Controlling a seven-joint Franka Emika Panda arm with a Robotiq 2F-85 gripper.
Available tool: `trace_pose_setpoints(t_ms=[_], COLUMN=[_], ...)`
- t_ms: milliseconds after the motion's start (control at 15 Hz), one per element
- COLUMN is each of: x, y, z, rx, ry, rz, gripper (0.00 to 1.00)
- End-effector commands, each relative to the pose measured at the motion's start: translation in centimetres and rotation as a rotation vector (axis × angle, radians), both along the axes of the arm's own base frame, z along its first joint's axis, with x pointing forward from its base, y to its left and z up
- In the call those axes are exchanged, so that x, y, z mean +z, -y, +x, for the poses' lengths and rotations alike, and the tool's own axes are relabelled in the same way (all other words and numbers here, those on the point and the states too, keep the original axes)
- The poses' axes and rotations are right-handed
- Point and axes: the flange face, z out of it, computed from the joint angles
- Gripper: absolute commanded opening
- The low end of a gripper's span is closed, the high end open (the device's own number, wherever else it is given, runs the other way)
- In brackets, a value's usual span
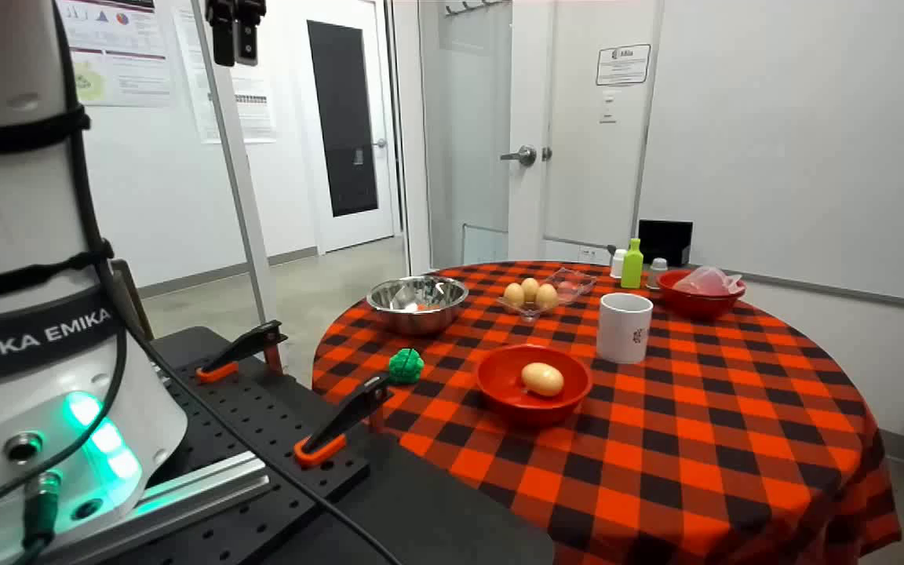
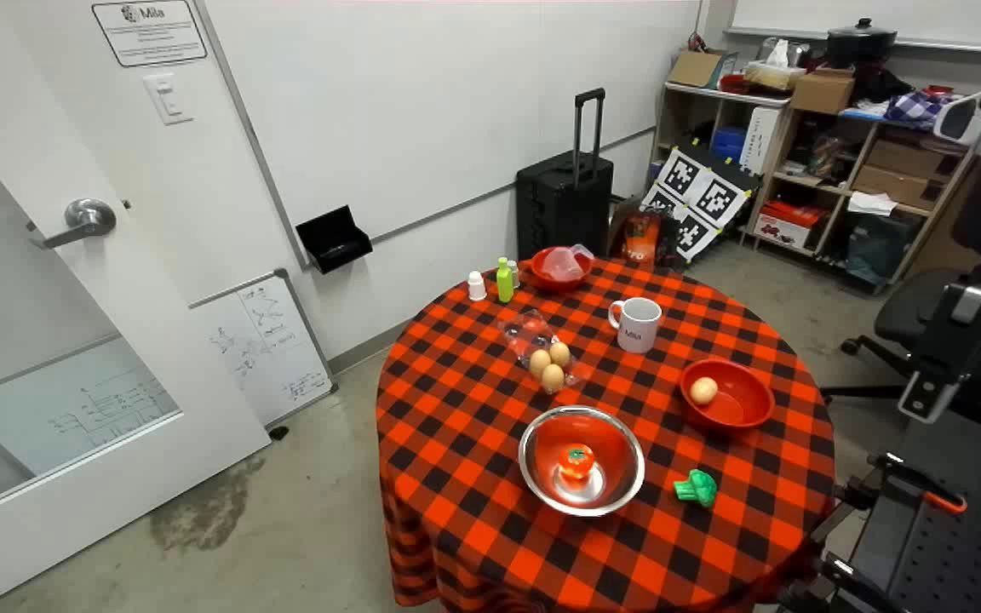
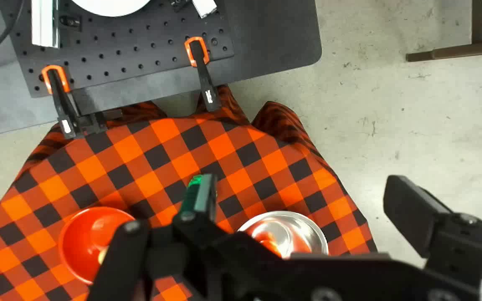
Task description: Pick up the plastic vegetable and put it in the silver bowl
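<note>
The plastic vegetable (image 1: 406, 366) is a small bright green lump shaped like broccoli, lying on the checked tablecloth. It also shows in an exterior view (image 2: 697, 488), between the silver bowl and the table's robot-side edge. In the wrist view a finger hides most of the vegetable (image 3: 195, 180). The silver bowl (image 1: 421, 320) stands close to it and holds a red-orange, tomato-like thing (image 2: 576, 460). The silver bowl also shows in the wrist view (image 3: 318, 238), partly hidden by the gripper. My gripper (image 3: 301, 184) is open and empty, high above the table; it shows in an exterior view (image 1: 235, 51).
A red bowl (image 1: 499, 396) with a tan egg (image 1: 542, 380) stands near the vegetable. Beyond are a white mug (image 1: 623, 333), several eggs in a clear carton (image 2: 552, 366), a green bottle (image 1: 632, 265) and another red bowl (image 1: 695, 304). Clamps (image 3: 205, 79) stick out at the robot's table edge.
</note>
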Motion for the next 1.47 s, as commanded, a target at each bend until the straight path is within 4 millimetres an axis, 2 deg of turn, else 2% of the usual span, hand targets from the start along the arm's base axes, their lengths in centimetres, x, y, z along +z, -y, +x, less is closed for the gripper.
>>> trace_pose_setpoints(t_ms=[0, 267, 800, 1133, 1400], x=[0.0, -3.6, -15.3, -20.9, -25.1], y=[0.0, 0.4, 2.8, 3.6, 4.9], z=[0.0, 1.8, 7.6, 11.6, 14.2], rx=[0.000, 0.143, 0.433, 0.536, 0.589], ry=[-0.001, -0.142, -0.378, -0.312, -0.250], rz=[0.000, -0.036, -0.196, -0.221, -0.136], gripper=[1.00, 1.00, 1.00, 1.00, 1.00])
